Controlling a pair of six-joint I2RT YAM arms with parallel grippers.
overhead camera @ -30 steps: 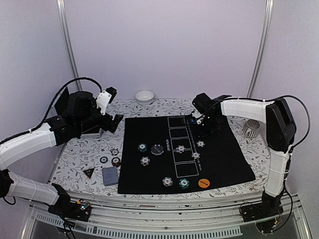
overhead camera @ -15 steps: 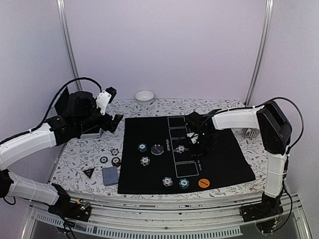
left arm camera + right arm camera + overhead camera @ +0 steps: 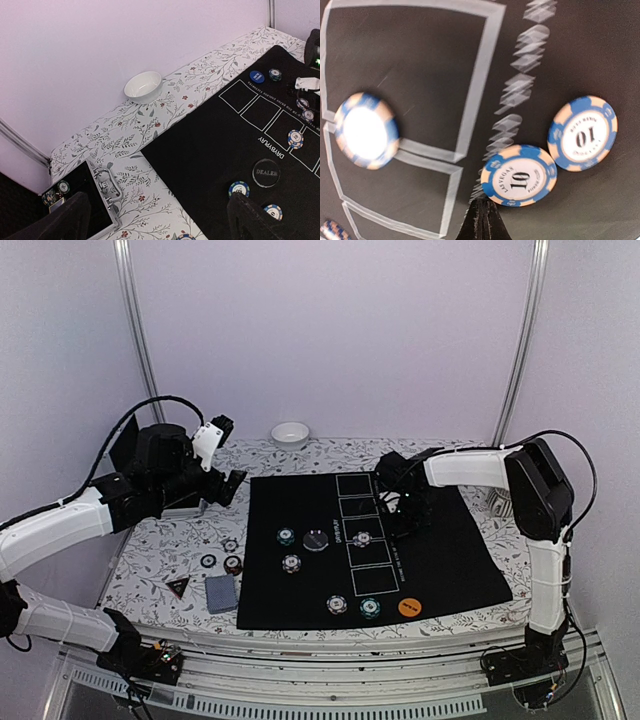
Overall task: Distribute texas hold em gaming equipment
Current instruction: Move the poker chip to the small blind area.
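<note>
The right hand (image 3: 482, 220), pinched closed on nothing, sits at about eight o'clock of a poker chip (image 3: 519, 175) on the mat (image 3: 395, 50), so it should likely push slowly through the chip's centre, towards its neighbour (image 3: 582, 133) at two o'clock.

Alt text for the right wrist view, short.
The right gripper, jaws shut with nothing between them, points at a blue-and-cream poker chip marked 10 on the black mat. A second 10 chip lies close to its right; a third, glare-washed chip sits on a white box line at left.
</note>
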